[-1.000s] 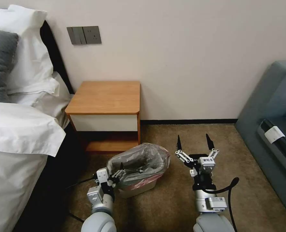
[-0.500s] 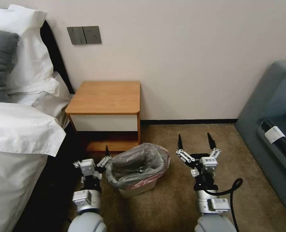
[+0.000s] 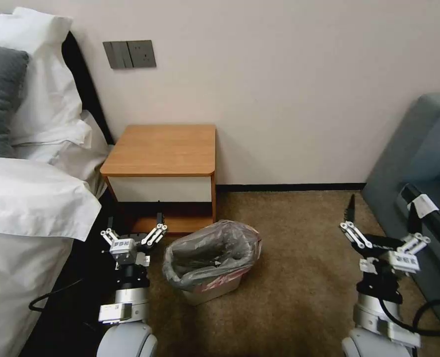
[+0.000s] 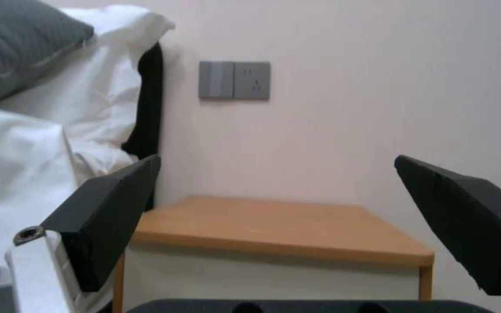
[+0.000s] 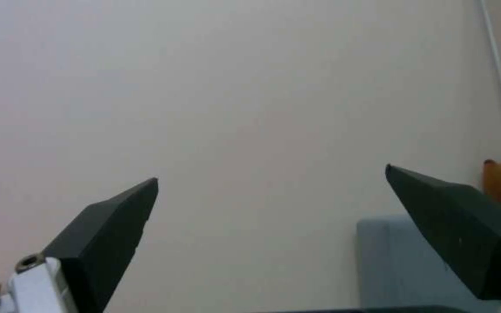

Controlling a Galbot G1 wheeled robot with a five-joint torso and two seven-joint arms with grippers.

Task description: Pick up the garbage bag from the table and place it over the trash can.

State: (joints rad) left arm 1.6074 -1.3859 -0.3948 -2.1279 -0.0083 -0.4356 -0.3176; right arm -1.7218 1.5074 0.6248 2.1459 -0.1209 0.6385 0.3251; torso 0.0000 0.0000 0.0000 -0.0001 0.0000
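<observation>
The garbage bag [image 3: 212,250] sits draped over the trash can [image 3: 207,291], on the carpet just in front of the table [image 3: 162,148]. Left gripper [image 3: 134,216] hangs left of the can, fingers spread wide and empty. Right gripper [image 3: 382,212] is well off to the can's right, also wide and empty.

Pale wall [image 3: 289,89], brown carpet [image 3: 289,277], white-sheeted bed [image 3: 26,198], grey sofa [image 3: 423,148].

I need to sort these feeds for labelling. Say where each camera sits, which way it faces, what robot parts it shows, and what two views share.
Head view: high on the robot, looking down at the table and the garbage bag over the trash can; left gripper, right gripper.
Left wrist view: low, facing the table; open fingers.
Right wrist view: facing bare wall; open fingers.
Shared: head and left wrist views show the table.
</observation>
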